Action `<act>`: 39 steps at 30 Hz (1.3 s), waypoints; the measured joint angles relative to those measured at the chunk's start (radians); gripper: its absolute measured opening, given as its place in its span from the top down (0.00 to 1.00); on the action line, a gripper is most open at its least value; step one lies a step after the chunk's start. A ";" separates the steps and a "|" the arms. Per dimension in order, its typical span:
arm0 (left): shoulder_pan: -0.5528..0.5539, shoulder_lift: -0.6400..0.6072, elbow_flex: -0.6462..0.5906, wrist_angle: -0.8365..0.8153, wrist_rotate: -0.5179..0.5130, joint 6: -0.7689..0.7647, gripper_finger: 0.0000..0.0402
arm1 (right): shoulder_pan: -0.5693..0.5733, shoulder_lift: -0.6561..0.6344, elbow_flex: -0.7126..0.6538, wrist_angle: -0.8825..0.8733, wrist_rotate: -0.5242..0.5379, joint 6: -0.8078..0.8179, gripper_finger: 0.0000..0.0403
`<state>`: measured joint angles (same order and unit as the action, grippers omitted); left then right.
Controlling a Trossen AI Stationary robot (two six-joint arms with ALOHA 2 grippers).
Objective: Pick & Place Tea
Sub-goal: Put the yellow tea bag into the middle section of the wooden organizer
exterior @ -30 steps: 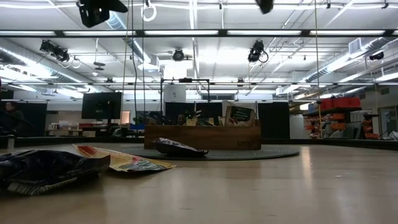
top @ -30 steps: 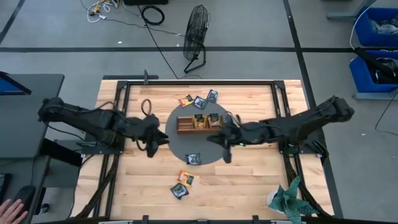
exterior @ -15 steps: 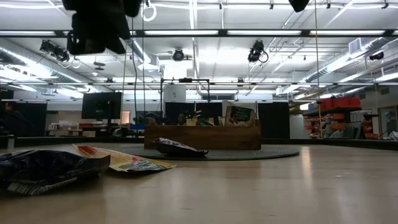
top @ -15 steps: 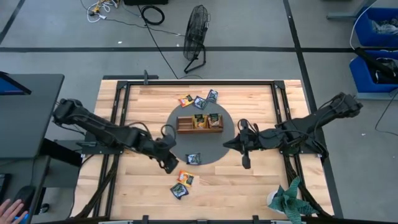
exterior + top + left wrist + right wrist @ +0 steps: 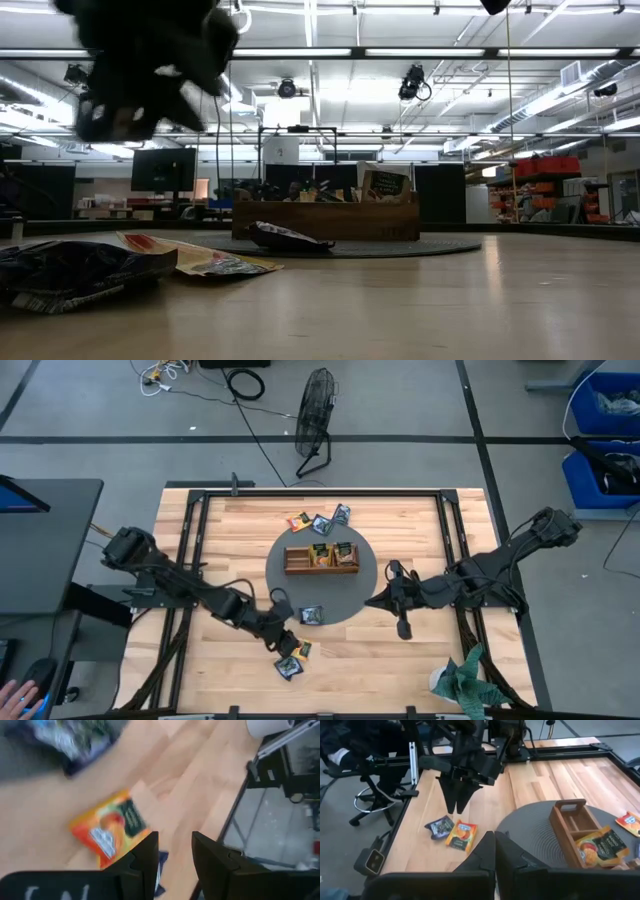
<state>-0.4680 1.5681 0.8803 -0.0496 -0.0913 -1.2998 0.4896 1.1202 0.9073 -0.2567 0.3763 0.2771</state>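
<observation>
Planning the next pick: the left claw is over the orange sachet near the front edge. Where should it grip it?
The orange sachet lies flat, its edge against the blue sachet. Left claw probably best drops from above, pinching its free edges away from that neighbour.

orange sachet (image 5: 111,827), dark blue sachet (image 5: 439,826), brown tray (image 5: 321,558).

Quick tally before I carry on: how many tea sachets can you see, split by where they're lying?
Tea sachets inside the wooden tray: 2
Lone sachet on the grey mat: 1
Far cluster beyond the tray: 3
Near pair on bare wood: 2
Total: 8 sachets
</observation>
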 joint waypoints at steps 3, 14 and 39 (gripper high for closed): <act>-0.031 -0.002 -0.084 0.074 -0.015 -0.107 0.70 | 0.009 0.000 0.000 -0.003 0.000 0.001 1.00; -0.050 -0.012 -0.247 0.262 -0.019 -0.295 0.70 | 0.015 -0.002 0.000 -0.017 0.000 0.006 1.00; 0.067 0.099 -0.267 0.408 0.147 -0.280 0.51 | 0.014 -0.002 0.000 -0.034 0.001 0.023 1.00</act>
<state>-0.4011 1.6668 0.6136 0.3581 0.0560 -1.5795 0.5041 1.1183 0.9073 -0.2904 0.3772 0.2996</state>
